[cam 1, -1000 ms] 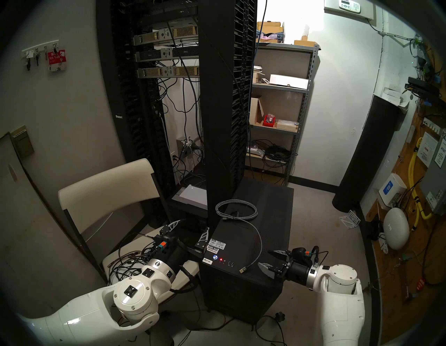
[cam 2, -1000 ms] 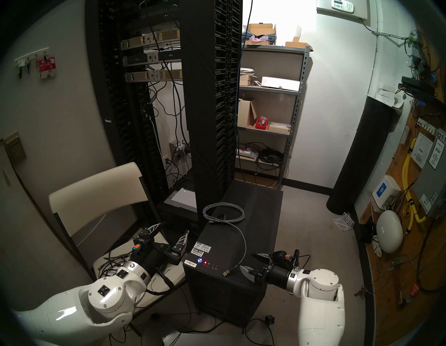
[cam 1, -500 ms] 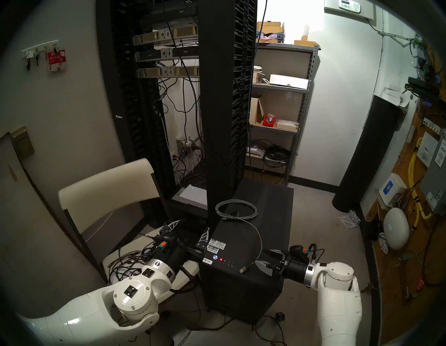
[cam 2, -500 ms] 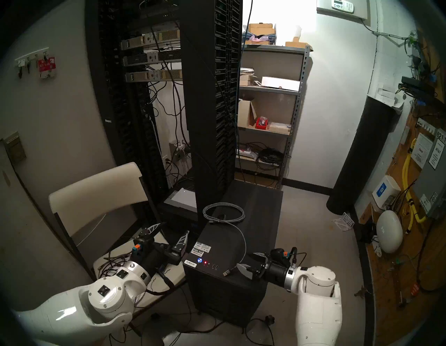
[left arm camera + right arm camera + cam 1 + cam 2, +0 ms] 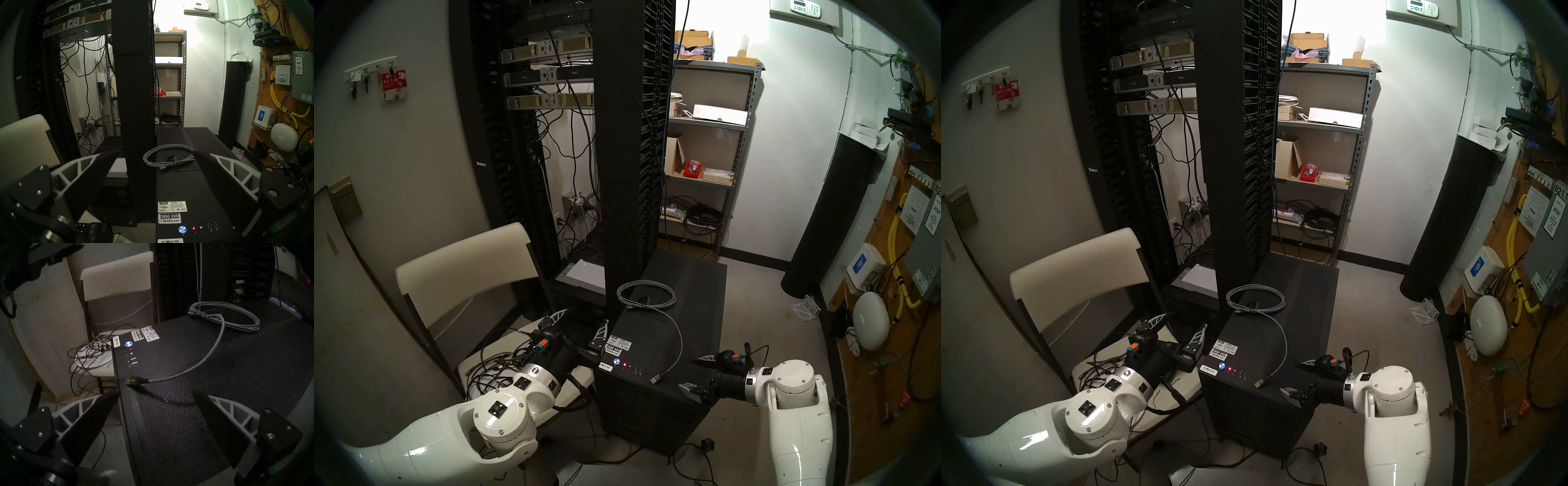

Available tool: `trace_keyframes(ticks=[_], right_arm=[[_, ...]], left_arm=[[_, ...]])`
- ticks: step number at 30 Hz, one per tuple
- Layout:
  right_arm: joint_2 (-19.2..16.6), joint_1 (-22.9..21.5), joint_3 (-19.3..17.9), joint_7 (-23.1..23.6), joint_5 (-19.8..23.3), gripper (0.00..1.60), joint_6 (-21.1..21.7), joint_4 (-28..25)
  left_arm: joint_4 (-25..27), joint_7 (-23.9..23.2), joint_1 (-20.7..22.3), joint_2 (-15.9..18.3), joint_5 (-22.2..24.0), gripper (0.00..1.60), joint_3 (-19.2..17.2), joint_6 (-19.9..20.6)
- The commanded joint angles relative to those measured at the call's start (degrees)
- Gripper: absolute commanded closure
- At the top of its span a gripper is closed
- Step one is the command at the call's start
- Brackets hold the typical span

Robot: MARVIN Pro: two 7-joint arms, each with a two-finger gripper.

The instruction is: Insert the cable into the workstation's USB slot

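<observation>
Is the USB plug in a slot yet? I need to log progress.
Out. The USB plug lies loose on the workstation top near its front edge; both USB slots are empty.

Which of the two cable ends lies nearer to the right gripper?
The USB plug at the workstation's front edge, before the open right gripper; the other end stays by the far coil.

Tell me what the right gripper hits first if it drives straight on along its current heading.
Probably the cable's USB plug, lying on the workstation top just ahead of the open right gripper; depth is uncertain, so the perforated top itself may come first.
</observation>
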State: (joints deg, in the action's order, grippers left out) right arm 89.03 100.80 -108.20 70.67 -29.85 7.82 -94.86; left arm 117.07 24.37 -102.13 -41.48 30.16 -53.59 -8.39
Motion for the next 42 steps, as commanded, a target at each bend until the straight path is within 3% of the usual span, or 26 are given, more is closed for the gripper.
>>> trace_keyframes(ticks=[1,12,27,37,42], right_arm=[[-0.45,1.20,2.24,-3.87,-3.28,0.00,-5.45,-2.54],[-0.67,1.36,3.98,-8.70,-6.37,0.00,-13.04,-2.54],[-2.58,0.77,7.74,-16.97,-15.35,0.00,-20.93,-2.67],[-3.10,0.33,9.13,-19.68,-16.66,0.00,-25.97,-1.45],[-3.28,0.80,9.38,-19.55,-17.43,0.00,-26.22,-2.46]], left_arm=[[0.84,0.09,0.08,0.00,0.05,0.00,-0.20,-0.12],[0.85,0.10,0.08,0.00,0.05,0.00,-0.21,-0.12],[0.83,0.09,0.09,0.00,0.04,0.00,-0.20,-0.13],[0.85,0.10,0.08,0.01,0.05,0.00,-0.21,-0.12],[0.86,0.10,0.07,0.01,0.05,0.00,-0.21,-0.11]])
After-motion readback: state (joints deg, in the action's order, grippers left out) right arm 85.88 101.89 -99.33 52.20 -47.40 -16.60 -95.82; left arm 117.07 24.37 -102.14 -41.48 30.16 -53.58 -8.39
